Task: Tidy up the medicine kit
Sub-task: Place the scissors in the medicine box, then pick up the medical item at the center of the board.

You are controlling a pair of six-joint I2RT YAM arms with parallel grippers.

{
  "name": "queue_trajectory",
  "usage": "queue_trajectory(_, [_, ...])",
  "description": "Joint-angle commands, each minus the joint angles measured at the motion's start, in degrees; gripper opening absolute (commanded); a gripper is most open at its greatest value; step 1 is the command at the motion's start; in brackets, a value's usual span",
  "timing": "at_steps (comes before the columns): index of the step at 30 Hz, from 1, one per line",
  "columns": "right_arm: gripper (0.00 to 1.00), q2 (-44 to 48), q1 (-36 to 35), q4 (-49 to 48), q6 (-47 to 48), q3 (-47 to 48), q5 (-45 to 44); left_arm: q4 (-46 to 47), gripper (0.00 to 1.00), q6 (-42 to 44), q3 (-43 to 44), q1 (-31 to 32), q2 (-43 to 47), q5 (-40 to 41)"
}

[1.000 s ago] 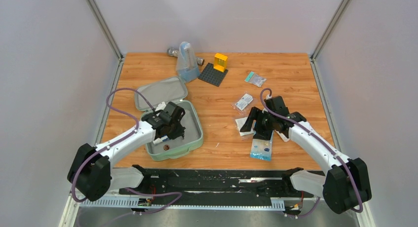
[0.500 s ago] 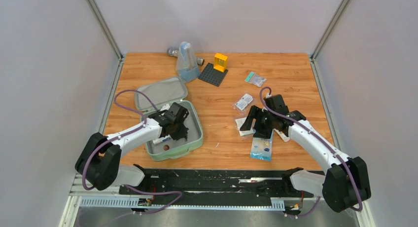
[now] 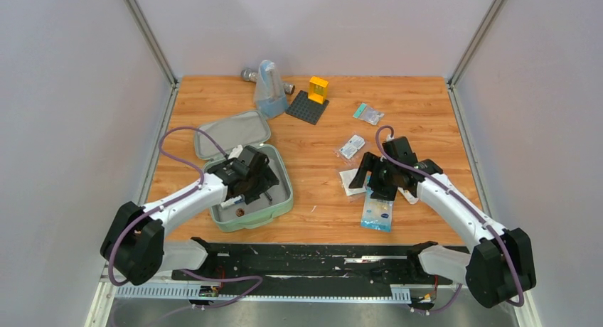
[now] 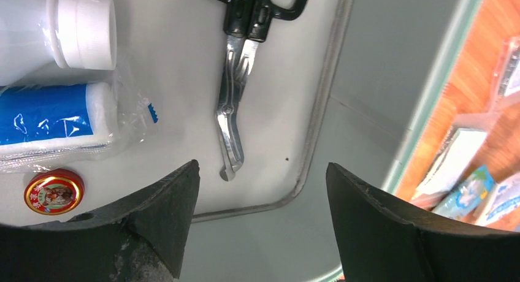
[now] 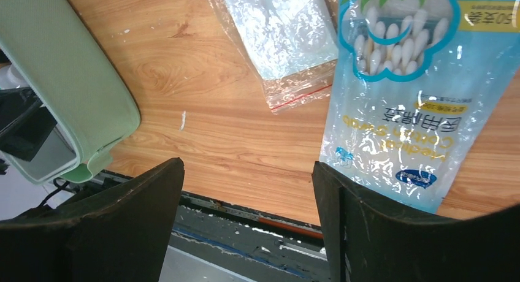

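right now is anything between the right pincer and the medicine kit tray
Nothing upright. A clear zip bag lies flat beside the right pincer, on the side toward the medicine kit tray. The left pincer hangs open over the tray, so it may crowd a drop there.

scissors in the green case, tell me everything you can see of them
The scissors look like bandage shears: black plastic finger loops, bare metal blades with a bend and a blunt rounded tip. The blades are closed. They lie flat on the pale floor of the medicine kit tray, with the loops partly cut off by the wrist view's top edge. Only the tray touches them; the wrapped blue-and-white roll lies apart from them.
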State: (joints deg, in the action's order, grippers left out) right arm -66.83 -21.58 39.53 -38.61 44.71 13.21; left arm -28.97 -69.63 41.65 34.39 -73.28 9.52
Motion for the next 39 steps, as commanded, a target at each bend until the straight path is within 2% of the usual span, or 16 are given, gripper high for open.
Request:
queue_trajectory(1, [0.81, 3.26, -0.13, 0.94, -0.14, 2.44, -6.68, -0.34, 0.85, 4.18, 2.02, -0.22, 4.94, 1.65])
queue_trajectory(6, [0.86, 5.52, 0.16, 2.64, -4.13, 0.48, -17.49, 1.40, 0.92, 11.42, 3.58, -0.12, 10.03, 0.58])
queue_trajectory(9, [0.88, 5.61, 1.73, 2.66, -5.33, -1.78, -19.62, 4.25, 0.96, 16.50, 5.02, -0.14, 10.66, -4.25])
queue_trajectory(14, [0.85, 2.85, 8.44, 1.93, -3.65, -3.36, -17.81, 5.61, 0.97, 24.37, 10.26, 3.40, 6.40, -6.84])
queue_trajectory(18, [0.82, 0.11, 12.62, 0.12, -2.06, -4.41, -15.37, 6.27, 0.97, 26.50, 14.79, 8.94, 1.62, -6.03])
queue_trajectory(22, [0.79, -1.92, 14.03, -2.40, -1.45, -6.19, -14.35, 8.52, 0.97, 26.81, 16.43, 11.19, -1.60, -7.86])
queue_trajectory(29, [0.69, -6.66, 15.03, -5.94, -0.41, -8.40, -11.59, 9.85, 0.96, 27.76, 16.34, 11.50, -3.07, -10.23])
queue_trajectory(39, [0.41, -8.32, 14.99, -8.58, 1.30, -9.55, -9.00, 10.35, 0.96, 27.35, 15.49, 11.51, -3.97, -11.46])
